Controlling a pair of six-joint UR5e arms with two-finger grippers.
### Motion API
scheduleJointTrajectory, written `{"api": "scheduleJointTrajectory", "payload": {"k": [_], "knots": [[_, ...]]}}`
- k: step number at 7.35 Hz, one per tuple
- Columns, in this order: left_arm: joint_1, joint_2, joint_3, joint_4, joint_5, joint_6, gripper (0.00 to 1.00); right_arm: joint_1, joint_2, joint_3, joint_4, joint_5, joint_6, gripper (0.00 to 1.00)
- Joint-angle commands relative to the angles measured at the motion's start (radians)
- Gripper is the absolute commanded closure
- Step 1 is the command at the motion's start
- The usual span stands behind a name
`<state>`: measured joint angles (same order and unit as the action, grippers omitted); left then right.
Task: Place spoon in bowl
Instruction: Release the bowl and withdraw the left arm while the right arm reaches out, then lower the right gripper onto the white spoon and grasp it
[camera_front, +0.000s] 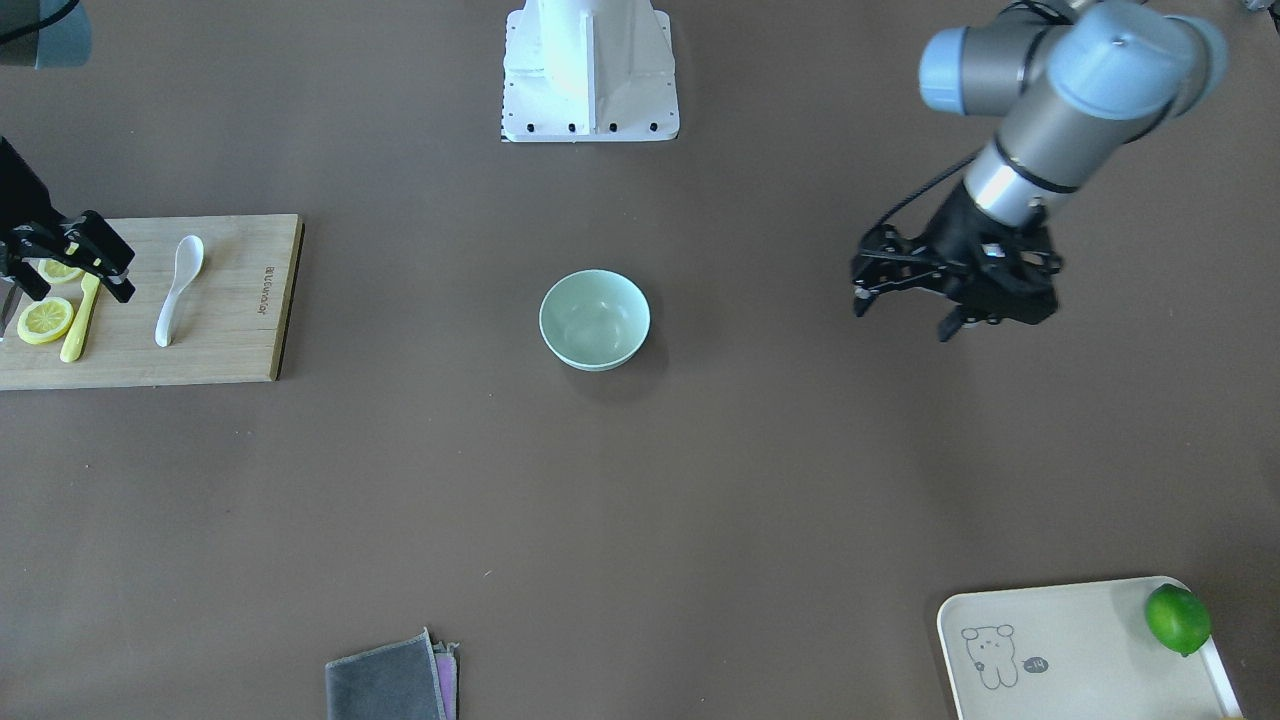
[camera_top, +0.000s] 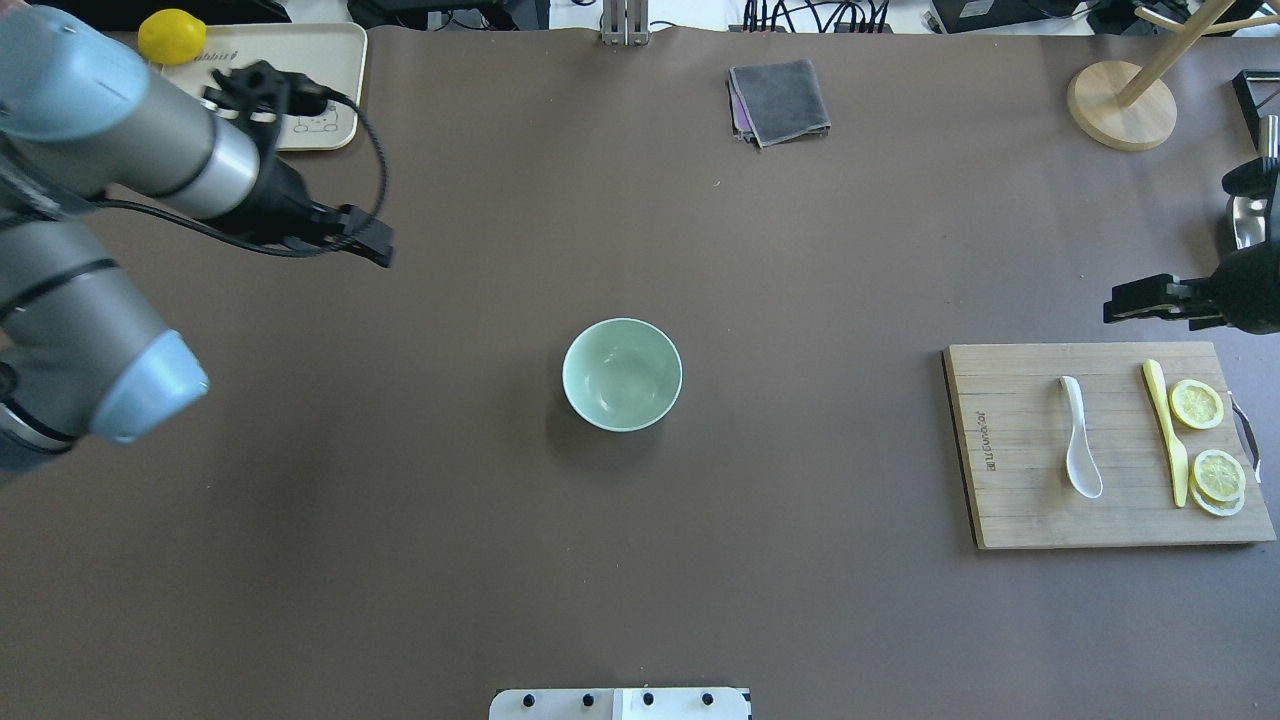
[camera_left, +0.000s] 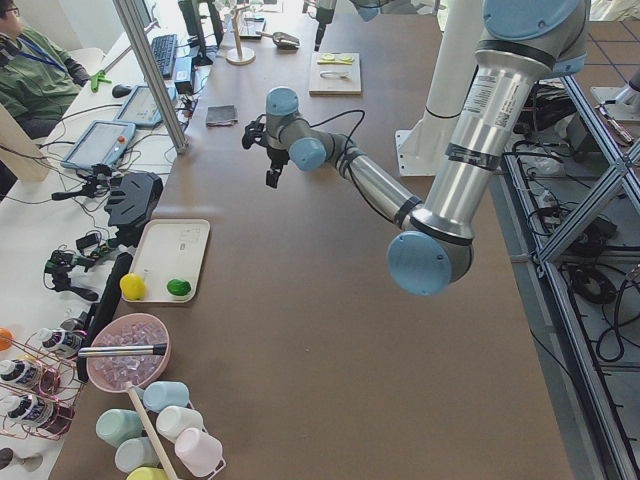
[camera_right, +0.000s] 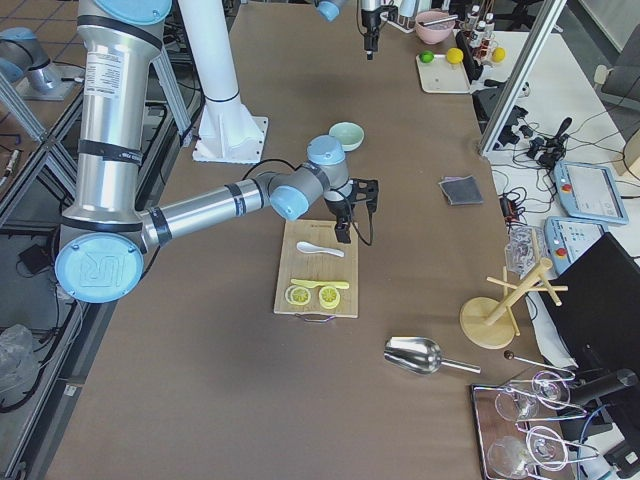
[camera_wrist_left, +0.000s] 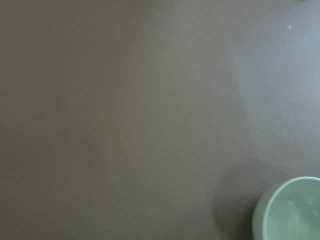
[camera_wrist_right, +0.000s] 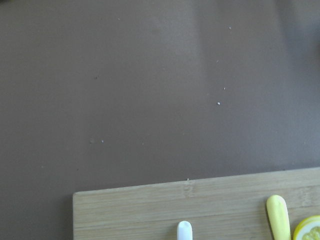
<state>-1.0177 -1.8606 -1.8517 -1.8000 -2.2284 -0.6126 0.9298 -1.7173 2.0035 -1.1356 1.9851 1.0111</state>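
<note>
The white spoon (camera_front: 178, 290) lies on a wooden cutting board (camera_front: 230, 330), scoop toward the robot; it also shows in the overhead view (camera_top: 1078, 450), and its handle tip shows in the right wrist view (camera_wrist_right: 184, 231). The mint-green bowl (camera_front: 594, 320) stands empty at the table's middle (camera_top: 621, 374) and shows at the corner of the left wrist view (camera_wrist_left: 290, 212). My right gripper (camera_front: 75, 288) is open and empty. It hovers by the board's edge, near the spoon's handle end. My left gripper (camera_front: 905, 317) is open and empty, in the air well off to the bowl's side.
A yellow knife (camera_front: 80, 320) and lemon slices (camera_front: 45, 320) lie on the board next to the spoon. A grey cloth (camera_front: 385, 685) lies at the far edge. A cream tray (camera_front: 1080, 650) holds a lime (camera_front: 1178, 618). A wooden stand (camera_top: 1120, 105) is far right.
</note>
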Motion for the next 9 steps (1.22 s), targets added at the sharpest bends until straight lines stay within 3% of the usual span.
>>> {"api": "scheduleJointTrajectory", "payload": {"k": [1,2,4,6,7,9], "knots": [[-0.207,0.139,0.008,0.007,-0.117,0.293,0.02,-0.139,-0.068,0.012,0.058,-0.115,0.07,0.03],[-0.209,0.146,0.009,0.005,-0.116,0.307,0.02,-0.155,-0.131,-0.015,0.188,-0.123,0.113,0.04],[-0.21,0.15,0.011,-0.001,-0.114,0.307,0.02,-0.244,-0.108,-0.072,0.229,-0.242,0.238,0.15],[-0.208,0.153,0.012,-0.004,-0.109,0.307,0.02,-0.264,-0.081,-0.12,0.231,-0.267,0.245,0.37],[-0.208,0.153,0.012,-0.004,-0.109,0.307,0.02,-0.27,-0.081,-0.12,0.231,-0.272,0.245,0.42],[-0.206,0.152,0.012,-0.004,-0.109,0.306,0.02,-0.29,-0.081,-0.12,0.227,-0.291,0.264,0.66]]}}
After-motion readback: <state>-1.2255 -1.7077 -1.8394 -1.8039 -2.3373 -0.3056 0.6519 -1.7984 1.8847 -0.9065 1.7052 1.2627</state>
